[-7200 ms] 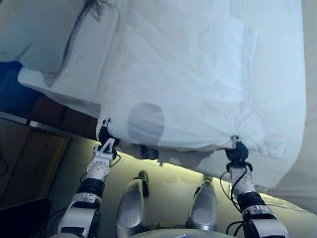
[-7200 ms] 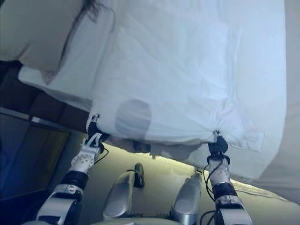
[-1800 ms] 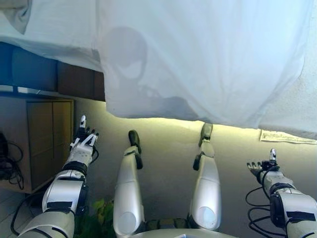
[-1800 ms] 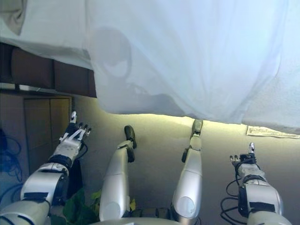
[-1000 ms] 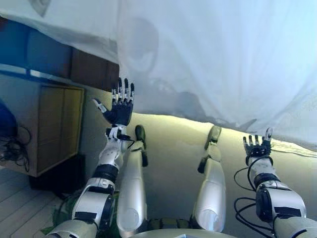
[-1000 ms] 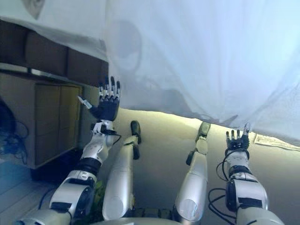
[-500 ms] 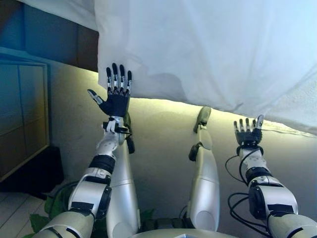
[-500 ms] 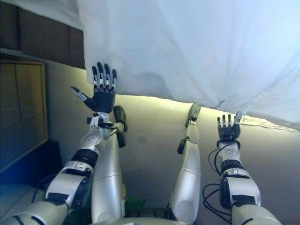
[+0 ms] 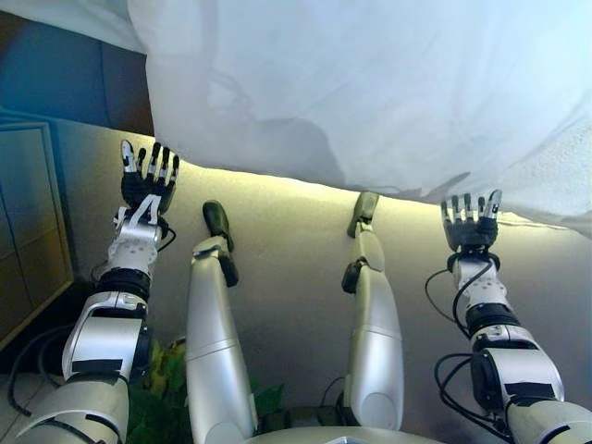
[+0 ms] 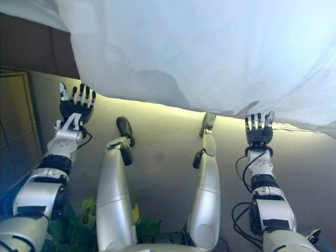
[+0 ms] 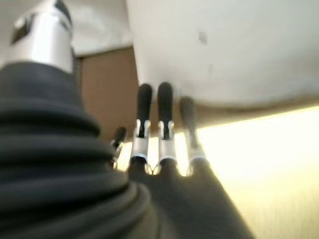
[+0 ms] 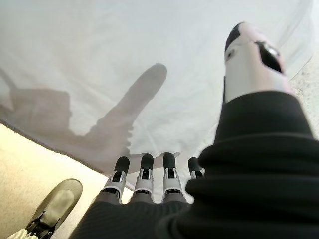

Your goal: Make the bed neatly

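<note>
Bedding is the thing being worked on: a white duvet (image 9: 370,83) covers the bed and drapes over its near edge, filling the upper part of both eye views. Starting from the hands, the left hand (image 9: 144,181) is raised near the left end of that hanging edge, fingers straight and spread, holding nothing; its wrist view shows the fingertips just short of the cloth, not touching it as far as can be seen. The right hand (image 9: 472,222) is raised near the right end of the edge, also spread with straight fingers and empty, its tips just below the hem. Beyond the hands, the duvet hangs fairly smooth, with soft folds toward the left corner and a slightly wavy hem along the pale floor (image 9: 287,250). Beside the bed's left corner stands a dark wooden cabinet (image 9: 28,231). By the look of it, the cover is spread and released, so most of the job seems done; what may remain is evening the hem and smoothing folds. The pillow end is out of sight, so that part cannot be judged.
</note>
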{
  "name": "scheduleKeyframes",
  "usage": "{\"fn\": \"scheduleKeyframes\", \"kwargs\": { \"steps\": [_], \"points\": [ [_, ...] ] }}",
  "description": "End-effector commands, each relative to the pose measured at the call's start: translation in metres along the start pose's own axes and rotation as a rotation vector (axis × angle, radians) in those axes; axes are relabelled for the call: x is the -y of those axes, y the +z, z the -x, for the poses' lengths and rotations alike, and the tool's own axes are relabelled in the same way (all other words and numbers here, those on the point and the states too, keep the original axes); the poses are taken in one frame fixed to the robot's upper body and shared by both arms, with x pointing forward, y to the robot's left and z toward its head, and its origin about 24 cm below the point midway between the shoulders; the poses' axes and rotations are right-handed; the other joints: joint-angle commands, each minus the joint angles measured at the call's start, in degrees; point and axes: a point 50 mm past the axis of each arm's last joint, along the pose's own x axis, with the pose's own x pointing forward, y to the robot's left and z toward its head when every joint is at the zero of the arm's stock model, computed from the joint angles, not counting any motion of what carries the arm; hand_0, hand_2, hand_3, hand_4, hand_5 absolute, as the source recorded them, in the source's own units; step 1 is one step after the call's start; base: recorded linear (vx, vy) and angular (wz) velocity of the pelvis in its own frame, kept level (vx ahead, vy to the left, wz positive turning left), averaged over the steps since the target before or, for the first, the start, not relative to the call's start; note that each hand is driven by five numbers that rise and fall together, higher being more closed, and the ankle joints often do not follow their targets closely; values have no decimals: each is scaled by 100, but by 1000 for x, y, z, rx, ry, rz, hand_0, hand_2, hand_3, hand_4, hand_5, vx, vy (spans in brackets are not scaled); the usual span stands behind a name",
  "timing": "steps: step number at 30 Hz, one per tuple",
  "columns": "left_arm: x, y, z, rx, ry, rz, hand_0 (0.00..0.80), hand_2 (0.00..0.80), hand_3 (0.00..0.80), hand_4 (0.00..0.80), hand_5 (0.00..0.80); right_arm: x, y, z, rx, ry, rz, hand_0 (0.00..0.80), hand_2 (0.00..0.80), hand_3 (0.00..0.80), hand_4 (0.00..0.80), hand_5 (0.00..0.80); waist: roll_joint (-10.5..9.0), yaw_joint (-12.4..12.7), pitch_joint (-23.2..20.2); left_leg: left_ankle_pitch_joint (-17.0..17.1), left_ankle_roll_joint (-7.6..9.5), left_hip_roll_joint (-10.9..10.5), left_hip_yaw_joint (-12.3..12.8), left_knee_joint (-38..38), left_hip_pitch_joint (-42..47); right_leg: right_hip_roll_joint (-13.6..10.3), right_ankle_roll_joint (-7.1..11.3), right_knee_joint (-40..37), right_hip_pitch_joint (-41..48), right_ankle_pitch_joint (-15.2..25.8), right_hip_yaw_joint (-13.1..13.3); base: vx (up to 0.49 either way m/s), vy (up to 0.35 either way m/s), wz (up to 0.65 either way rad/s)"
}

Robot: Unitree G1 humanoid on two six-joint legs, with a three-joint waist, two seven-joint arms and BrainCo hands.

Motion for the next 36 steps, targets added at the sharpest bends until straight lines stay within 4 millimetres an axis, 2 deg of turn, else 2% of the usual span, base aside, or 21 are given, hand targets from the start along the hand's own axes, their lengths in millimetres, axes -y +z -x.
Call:
{"fn": "scheduleKeyframes", "kwargs": {
  "steps": [1,2,4,5,6,9,18,22,26,32,36],
  "points": [
    [-29,24,7,77,183,-45,0,0,0,0,0,12,52,6,111,-27,41,0,0,0,0,0,290,122,55,948,-268,-109,-73,-959,160,-85,2,846,-140,-363,-5,-58,-27,2],
    [-28,27,6,84,188,-49,0,0,0,0,0,12,53,6,112,-25,37,0,0,0,0,0,285,107,55,1078,-228,-108,-9,-998,87,-117,-51,812,-215,-261,-63,-3,-33,5],
    [-33,35,8,107,224,-66,0,0,0,0,0,18,54,8,112,-39,38,0,0,0,0,0,293,121,55,977,-268,-81,-70,-1032,259,-97,-5,880,-98,-390,-15,1,-37,6],
    [-33,38,8,121,229,-66,0,0,0,0,0,19,56,9,115,-40,34,0,0,0,0,0,292,113,55,1112,-224,-80,-7,-1093,214,-129,-51,843,-155,-288,-73,-4,-42,7],
    [-34,43,9,142,241,-61,0,0,0,0,0,23,57,11,116,-49,33,0,0,0,0,0,304,125,55,1042,-251,-70,-52,-1122,340,-113,-8,869,-56,-376,-32,-5,-48,7],
    [-38,47,12,181,252,-45,0,0,0,0,0,32,56,15,121,-63,22,0,0,0,0,0,325,139,55,1208,-224,-83,13,-1342,489,-179,-28,763,41,-290,-130,-50,-56,6],
    [-60,50,28,272,269,-41,0,0,0,0,0,57,43,31,126,-115,-14,0,0,0,0,0,395,332,55,1308,-220,-136,31,-1894,1467,-309,10,575,939,-360,-370,-8,-94,14],
    [-61,40,35,276,184,-64,0,0,0,0,0,65,36,39,132,-141,8,0,0,0,0,0,389,433,55,1304,-210,-204,6,-2108,2010,-317,16,465,1510,-392,-517,2,-138,19],
    [-54,28,42,280,60,-56,0,0,0,0,0,71,36,46,150,-162,95,0,0,0,0,0,403,559,55,1338,-216,-272,-20,-2408,2631,-345,55,228,2186,-385,-667,30,-128,14],
    [-50,12,63,313,-85,-8,0,0,0,0,0,85,28,65,133,-133,97,0,0,0,0,0,414,786,54,1353,-246,-285,-96,-2841,3558,-263,85,-205,3168,-398,-823,40,-131,10],
    [-56,3,73,295,-121,-9,0,0,0,0,0,99,28,77,108,-156,108,0,0,0,0,0,337,853,-230,1394,-263,-242,-65,-3126,3967,-183,100,-537,3573,-313,-914,52,-113,6]
  ]
}}
